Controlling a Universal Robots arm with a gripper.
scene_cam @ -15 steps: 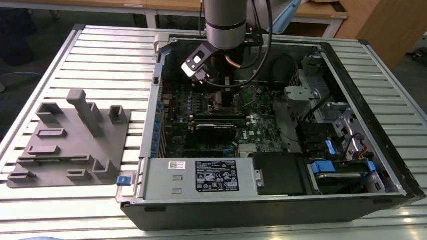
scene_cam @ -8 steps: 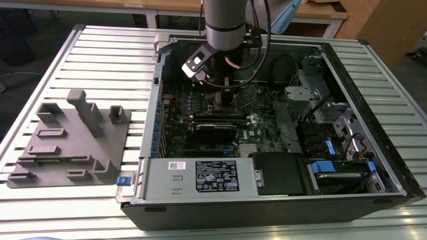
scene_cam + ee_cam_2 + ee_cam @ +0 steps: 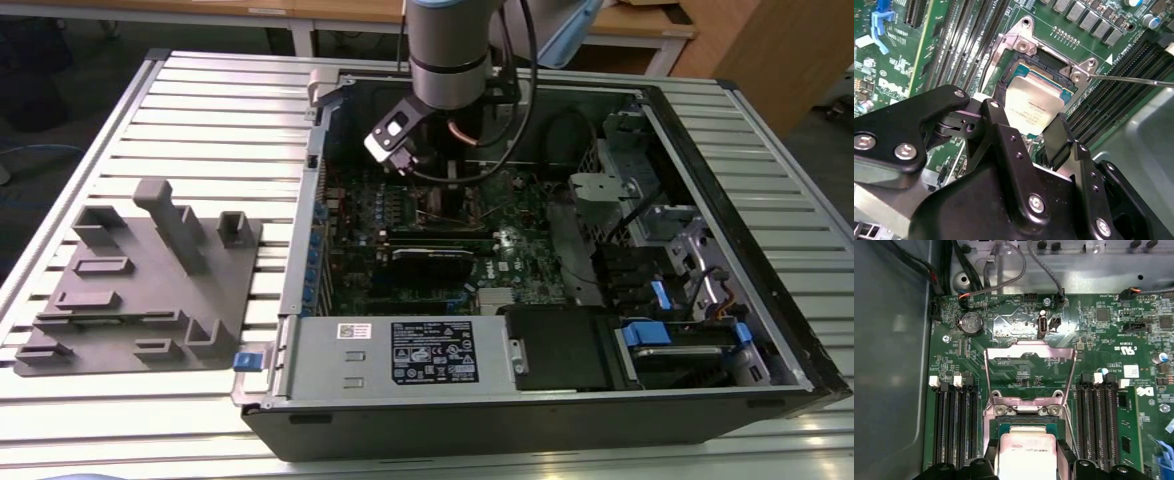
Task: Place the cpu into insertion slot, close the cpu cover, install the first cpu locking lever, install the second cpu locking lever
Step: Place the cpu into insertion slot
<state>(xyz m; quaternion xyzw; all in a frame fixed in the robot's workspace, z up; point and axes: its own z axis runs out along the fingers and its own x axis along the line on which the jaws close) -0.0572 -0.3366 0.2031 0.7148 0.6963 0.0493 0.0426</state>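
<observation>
The jaws are clenched on the cpu [image 3: 1035, 102], one black finger [image 3: 999, 131] against each of two opposite edges, so the gripper [image 3: 1026, 125] straddles the chip's nearer half. In both wrist views the cpu lies face up and level over the insertion slot [image 3: 1037, 59], whose dark rim shows just past the chip's free edge; I cannot tell whether the chip is fully seated. Beyond the slot, in the first wrist view, the cpu cover [image 3: 1029, 346] is swung open and lies back over the green circuit board [image 3: 1104, 340], which shows through its window. Black memory slots [image 3: 954, 425] run on both sides of the socket, and a coin battery [image 3: 972, 323] sits further off near the board's edge. In the second wrist view a thin metal rod [image 3: 1134, 80] sticks out from a corner of the socket bracket. In the exterior view the arm [image 3: 454, 50] reaches straight down into the open computer case [image 3: 694, 150], which lies on the slatted tabletop [image 3: 214, 120]. A grey moulded fixture [image 3: 134, 280] sits beside the case on the exterior view's left.
</observation>
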